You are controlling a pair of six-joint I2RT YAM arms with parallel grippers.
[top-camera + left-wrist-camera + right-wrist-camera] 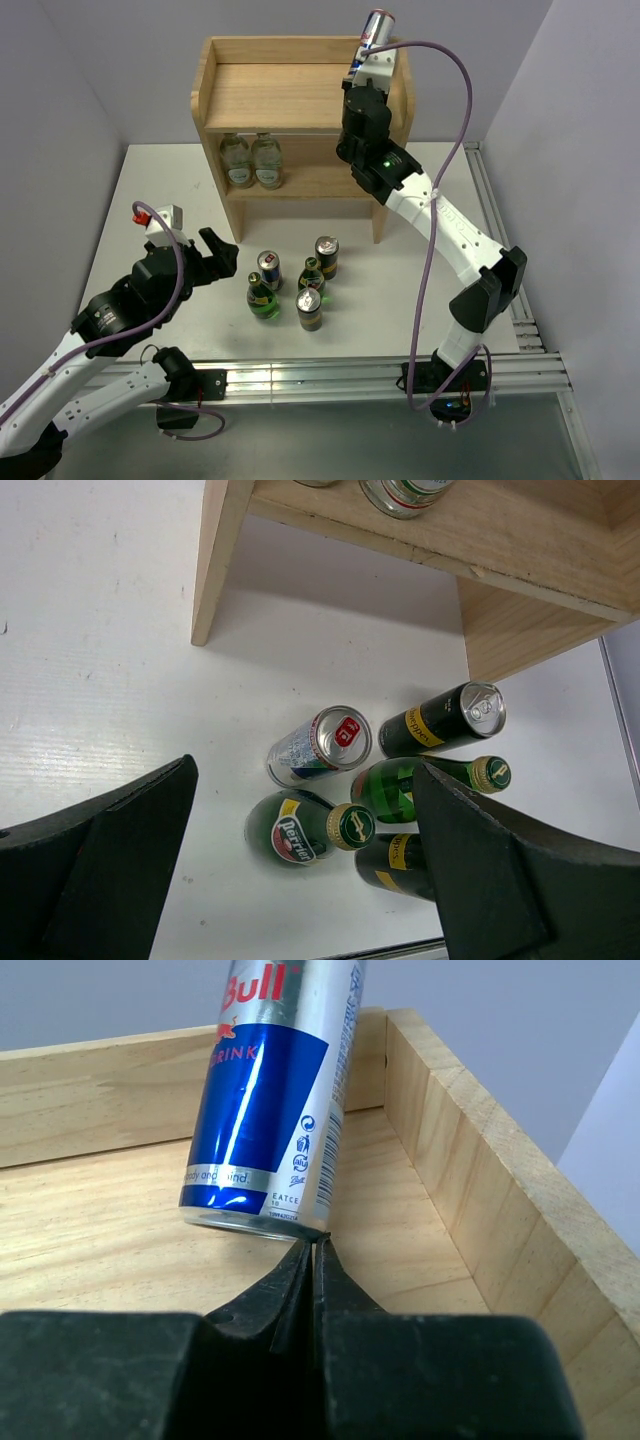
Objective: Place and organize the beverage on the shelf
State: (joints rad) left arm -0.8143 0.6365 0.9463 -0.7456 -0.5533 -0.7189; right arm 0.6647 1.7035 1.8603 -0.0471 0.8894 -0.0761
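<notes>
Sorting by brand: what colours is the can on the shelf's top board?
The can is blue and silver with red lettering; clearest in the right wrist view.

Overhead, two wrist close-ups; common shelf (280, 95)

I work in a robotics lab test cell. My two black-and-white arms (450, 235) are bolted to silver aluminium rails (330, 375) along the near edge of a plain white bench (150, 200), and purple cables (466, 85) loop off them. Bare grey partition walls (60, 80) box the bench in, and a small light wooden two-tier shelf (280, 95) stands at its back.
</notes>
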